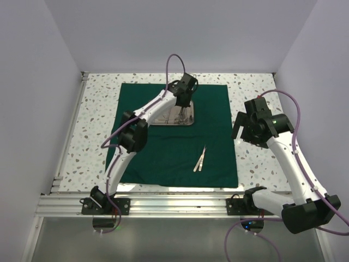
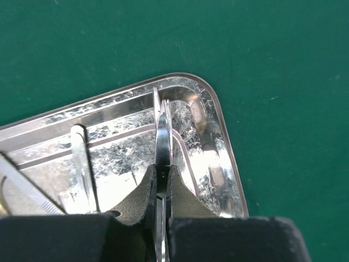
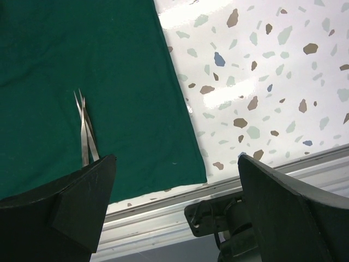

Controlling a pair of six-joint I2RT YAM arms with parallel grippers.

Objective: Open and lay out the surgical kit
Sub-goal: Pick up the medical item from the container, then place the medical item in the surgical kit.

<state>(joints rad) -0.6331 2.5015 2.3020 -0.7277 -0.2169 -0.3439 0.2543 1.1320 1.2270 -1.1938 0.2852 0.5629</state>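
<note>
Our left gripper (image 2: 162, 188), jaws pinching a thin steel instrument (image 2: 163, 136) over the tray (image 2: 221, 147), our right gripper (image 3: 177, 164), jaws wide, above the tabletop near the drape's right edge

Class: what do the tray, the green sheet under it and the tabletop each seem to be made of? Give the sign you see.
Tray: polished steel by its look, mirror-bright with sharp reflections.
Green sheet: probably woven cloth, matte, without glare.
Tabletop: glossy speckled terrazzo or a laminate copy; the look cannot tell which.
</note>
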